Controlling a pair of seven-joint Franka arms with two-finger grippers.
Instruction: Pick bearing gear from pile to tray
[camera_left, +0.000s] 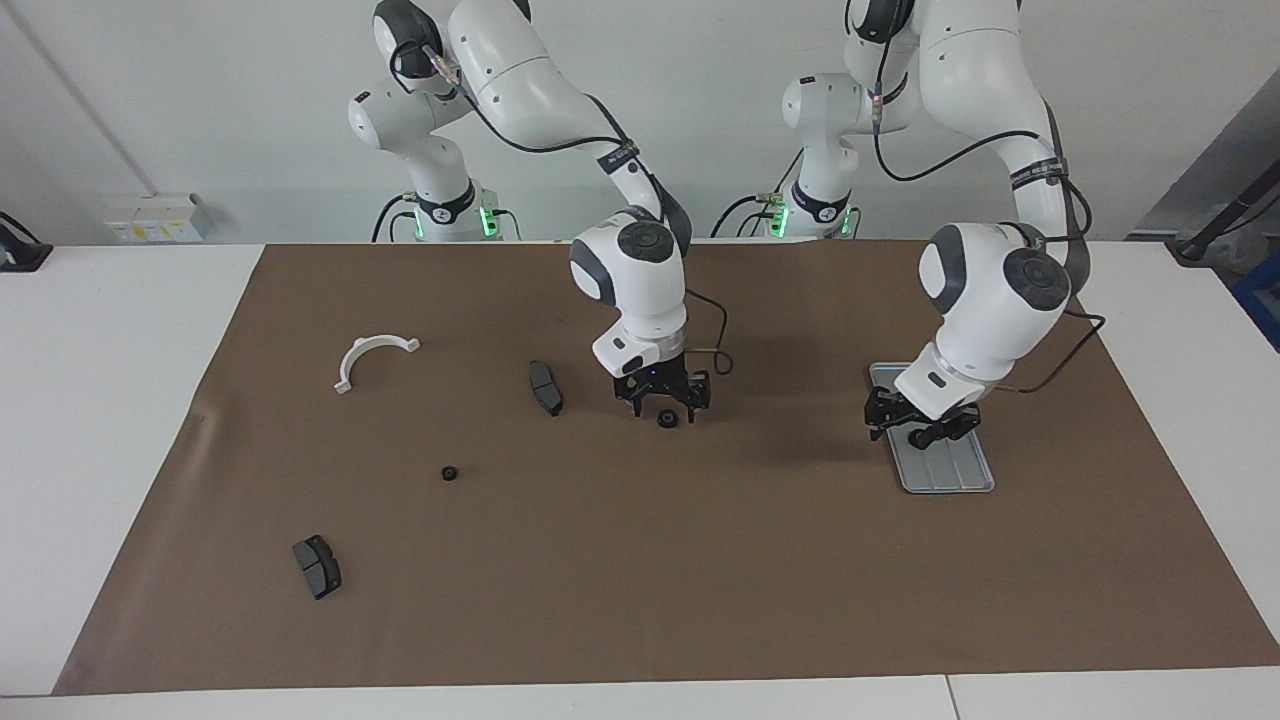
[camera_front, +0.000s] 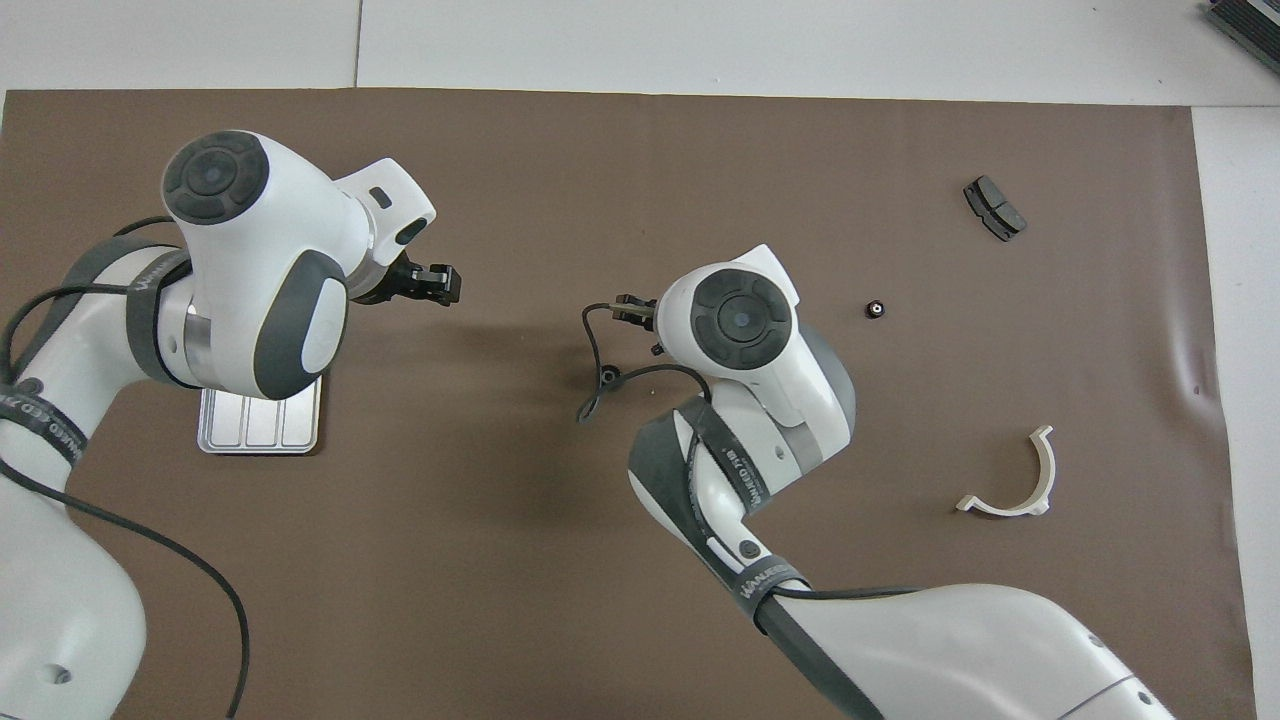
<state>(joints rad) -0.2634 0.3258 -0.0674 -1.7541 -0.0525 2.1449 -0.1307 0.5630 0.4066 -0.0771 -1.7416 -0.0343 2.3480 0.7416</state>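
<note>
Facing view: left end effector (camera_left: 920, 428) hangs beside the tray (camera_left: 948, 472); I cannot tell its state, and it hides any gear there. Right end effector (camera_left: 662, 403), released, stands over a bearing gear (camera_left: 666, 420) mid-worktop. A second gear (camera_left: 450, 473) lies farther out, untouched.

Silver tray (camera_left: 962, 473) lies flat (grooved); black ring (camera_left: 666, 420) on mat.

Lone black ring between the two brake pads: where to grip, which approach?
Black ring lies flat, hole up, nothing touching it. Come straight down and pinch across its outer rim; it looks too low for a side approach.
</note>
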